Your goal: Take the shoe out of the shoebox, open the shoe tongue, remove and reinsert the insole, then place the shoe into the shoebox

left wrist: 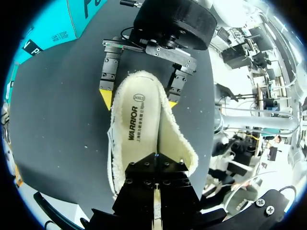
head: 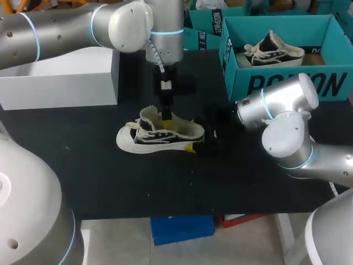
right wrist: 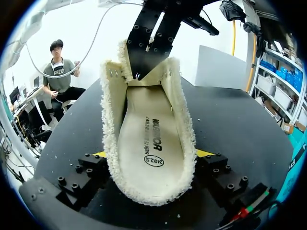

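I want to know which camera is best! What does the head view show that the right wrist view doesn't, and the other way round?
Only the head view: a spare canvas shoe inside the teal cardboard shoebox, plus the robot's silver left arm and silver right arm. The right wrist view but not the head view: the cream insole with dark print, deep inside the black-and-white fleece-lined shoe. Both: that shoe on the black table, the right gripper clamped on its heel, and the left gripper at its tongue end.
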Motion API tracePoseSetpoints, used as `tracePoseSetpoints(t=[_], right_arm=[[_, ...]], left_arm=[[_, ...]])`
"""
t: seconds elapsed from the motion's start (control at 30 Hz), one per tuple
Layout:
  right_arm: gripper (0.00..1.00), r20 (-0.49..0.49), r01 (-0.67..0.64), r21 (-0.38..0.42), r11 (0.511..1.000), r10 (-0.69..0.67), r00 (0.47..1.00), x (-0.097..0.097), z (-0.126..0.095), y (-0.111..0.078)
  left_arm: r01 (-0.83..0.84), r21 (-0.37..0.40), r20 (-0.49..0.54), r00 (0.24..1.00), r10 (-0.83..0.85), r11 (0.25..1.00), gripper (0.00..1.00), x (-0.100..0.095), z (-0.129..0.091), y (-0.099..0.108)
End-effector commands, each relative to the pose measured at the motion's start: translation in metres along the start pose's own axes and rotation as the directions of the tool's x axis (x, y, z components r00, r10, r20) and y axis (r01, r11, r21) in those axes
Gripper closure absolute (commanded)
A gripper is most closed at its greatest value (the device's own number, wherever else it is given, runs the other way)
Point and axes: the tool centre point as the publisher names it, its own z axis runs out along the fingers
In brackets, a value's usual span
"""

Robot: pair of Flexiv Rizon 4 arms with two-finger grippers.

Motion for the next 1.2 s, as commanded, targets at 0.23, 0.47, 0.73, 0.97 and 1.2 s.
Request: tracePoseSetpoints(t=[0.23, 0.47, 0.73, 0.97, 1.2], right_arm=[[1.00, 0.001, -0.002, 0.003, 1.000, 0.002, 1.000, -0.001, 0.002, 0.001], [1.00, 0.001, -0.002, 0.003, 1.000, 0.002, 1.000, -0.001, 0.002, 0.001], [1.00, 0.001, -0.002, 0.003, 1.000, 0.002, 1.000, -0.001, 0.002, 0.001], [1.00, 0.001, -0.002, 0.003, 1.000, 0.002, 1.000, -0.001, 0.002, 0.001], [1.00, 0.001, -0.002, 0.003, 1.000, 0.002, 1.000, -0.001, 0.002, 0.001]], left_arm=[[-0.015, 0.020, -0.031, 0.999, 0.015, 1.000, 1.00, 0.003, 0.015, 0.003], [-0.018, 0.018, -0.050, 0.999, 0.019, 1.000, 1.00, 0.007, 0.030, 0.002], [0.005, 0.018, -0.051, 0.999, -0.005, 1.000, 1.00, 0.010, 0.046, 0.001], [0.016, 0.021, -0.053, 0.999, -0.015, 1.000, 1.00, 0.009, 0.058, -0.001], [0.049, 0.032, -0.024, 0.999, -0.049, 0.998, 1.00, 0.006, 0.068, -0.003]])
